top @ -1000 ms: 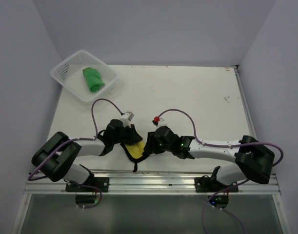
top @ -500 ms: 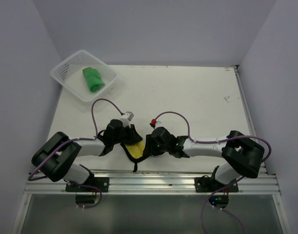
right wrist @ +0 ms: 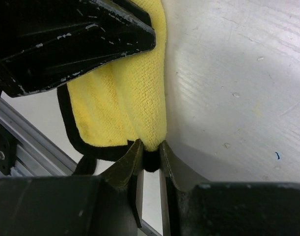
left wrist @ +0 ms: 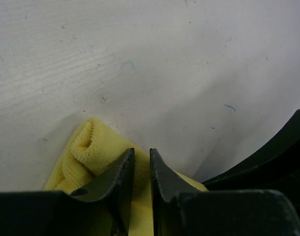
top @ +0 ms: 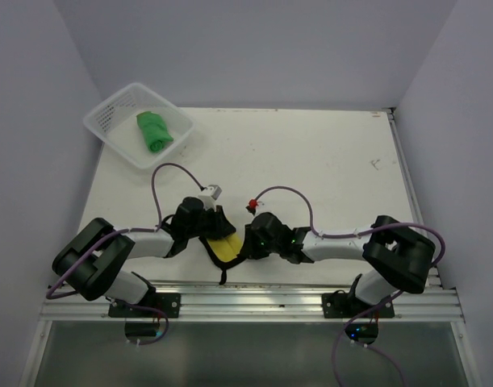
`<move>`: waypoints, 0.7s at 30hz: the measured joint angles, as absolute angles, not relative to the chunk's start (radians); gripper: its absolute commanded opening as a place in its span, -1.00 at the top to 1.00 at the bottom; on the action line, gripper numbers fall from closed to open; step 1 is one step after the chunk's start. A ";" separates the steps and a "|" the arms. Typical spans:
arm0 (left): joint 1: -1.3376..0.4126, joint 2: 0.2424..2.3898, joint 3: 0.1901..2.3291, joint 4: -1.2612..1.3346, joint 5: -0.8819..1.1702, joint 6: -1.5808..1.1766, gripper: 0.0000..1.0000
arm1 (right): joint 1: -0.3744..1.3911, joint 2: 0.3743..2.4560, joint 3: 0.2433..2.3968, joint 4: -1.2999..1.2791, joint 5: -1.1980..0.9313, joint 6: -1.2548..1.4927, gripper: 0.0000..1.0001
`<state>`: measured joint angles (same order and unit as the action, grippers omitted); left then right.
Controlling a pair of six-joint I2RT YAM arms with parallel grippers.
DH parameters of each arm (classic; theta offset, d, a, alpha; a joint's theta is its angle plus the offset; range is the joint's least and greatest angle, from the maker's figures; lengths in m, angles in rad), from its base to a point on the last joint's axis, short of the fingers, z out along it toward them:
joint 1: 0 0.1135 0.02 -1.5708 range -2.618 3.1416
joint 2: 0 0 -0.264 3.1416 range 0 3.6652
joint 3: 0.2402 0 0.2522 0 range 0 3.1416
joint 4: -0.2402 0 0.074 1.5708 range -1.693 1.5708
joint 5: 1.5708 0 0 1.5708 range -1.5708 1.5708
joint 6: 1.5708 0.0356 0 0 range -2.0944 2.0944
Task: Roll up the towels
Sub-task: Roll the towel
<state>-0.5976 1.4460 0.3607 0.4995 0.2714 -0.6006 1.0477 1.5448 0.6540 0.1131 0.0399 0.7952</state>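
Right wrist view: the right gripper [right wrist: 150, 147] has its jaws drawn almost together, and they pinch the black-bordered lower edge of the yellow towel [right wrist: 130, 98]. From that pinch the cloth runs up the frame as a thick folded band, with its black trim curving along the left side. The left gripper [right wrist: 71, 39] crosses over the towel's upper end at the upper left of the frame.

In the left wrist view, the left gripper [left wrist: 140, 162] shows only a thin slit between its jaws. Yellow pile fills the slit, so it is clamped on the same towel, whose rolled end bulges out just left of the fingers.

From the top camera, both grippers meet over the yellow towel [top: 225, 248] at the lower centre of the frame, close to the metal rail [top: 254, 302]. The white worktop [top: 311, 161] is scuffed. Far off at the upper left, the green towel [top: 154, 131] lies bunched inside a white mesh basket [top: 109, 113]. Pale lilac walls [top: 254, 48] enclose the worktop.
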 measured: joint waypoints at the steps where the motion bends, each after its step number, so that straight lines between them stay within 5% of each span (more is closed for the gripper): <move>1: -0.598 1.446 0.362 0.497 0.271 -0.601 0.53 | 1.055 1.544 0.651 0.118 0.044 0.783 1.00; 13: -0.598 1.421 0.416 0.402 0.272 -0.603 0.36 | 1.196 1.525 0.652 0.099 0.291 0.678 1.00; 18: -0.598 1.270 0.454 0.305 0.232 -0.606 0.12 | 1.198 1.525 0.652 0.094 0.321 0.696 1.00; 21: -0.597 1.156 0.468 0.252 0.193 -0.609 0.15 | 1.198 1.525 0.652 0.091 0.332 0.706 1.00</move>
